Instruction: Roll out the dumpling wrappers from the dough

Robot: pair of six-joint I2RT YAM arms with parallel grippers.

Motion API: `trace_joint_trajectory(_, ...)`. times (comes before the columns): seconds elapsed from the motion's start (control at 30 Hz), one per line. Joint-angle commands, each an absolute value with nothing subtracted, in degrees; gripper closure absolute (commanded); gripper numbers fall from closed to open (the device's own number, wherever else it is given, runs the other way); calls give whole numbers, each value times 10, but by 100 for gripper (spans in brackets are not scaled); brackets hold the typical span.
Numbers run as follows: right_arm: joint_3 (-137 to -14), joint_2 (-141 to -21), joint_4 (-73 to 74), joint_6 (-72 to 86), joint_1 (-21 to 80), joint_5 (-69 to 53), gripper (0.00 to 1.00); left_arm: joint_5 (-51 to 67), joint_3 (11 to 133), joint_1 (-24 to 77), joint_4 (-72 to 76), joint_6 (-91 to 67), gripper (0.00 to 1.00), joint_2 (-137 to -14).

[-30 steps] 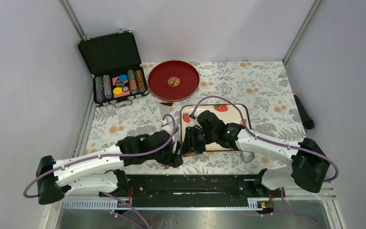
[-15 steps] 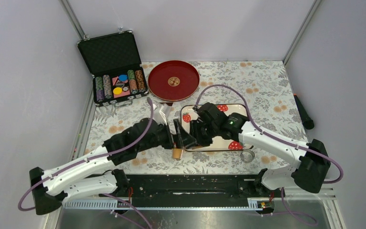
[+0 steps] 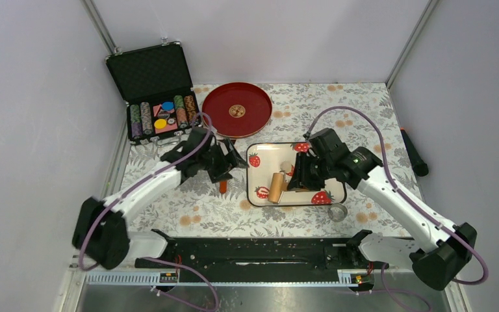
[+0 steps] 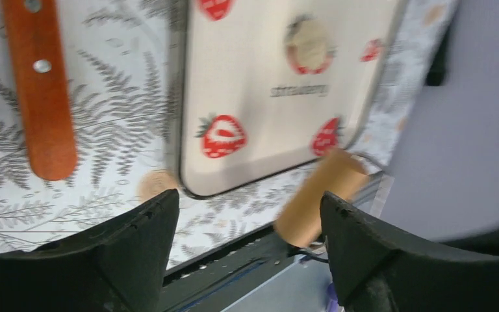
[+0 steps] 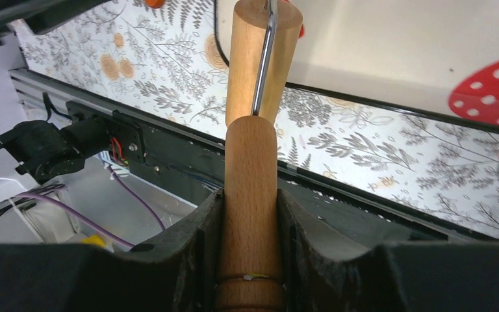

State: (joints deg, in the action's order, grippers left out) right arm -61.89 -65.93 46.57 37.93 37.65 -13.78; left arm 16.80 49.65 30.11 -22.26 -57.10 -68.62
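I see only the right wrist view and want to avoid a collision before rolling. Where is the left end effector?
Observer: The left end effector hovers at the strawberry tray's far left corner, apart from the wooden roller.
Operator: Is it holding anything?
Observer: No, its jaws stand open with nothing between them.
Operator: Is anything on the red plate?
Observer: Nothing visible on the red plate except its gold emblem.
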Motion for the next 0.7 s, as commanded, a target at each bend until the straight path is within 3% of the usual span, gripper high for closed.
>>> trace_joint_trajectory(0.0,-651,-630,515,365,359,-127,100,209,516,296,-247,-532,24,-783)
trace_joint_trajectory(0.43,-659,-630,521,345,344,-155,100,234,457,319,-17,-564,38,-963)
trace_joint_trajectory(0.67,-684,-648,522,327,337,-172,100,202,456,327,-42,-567,55,-990)
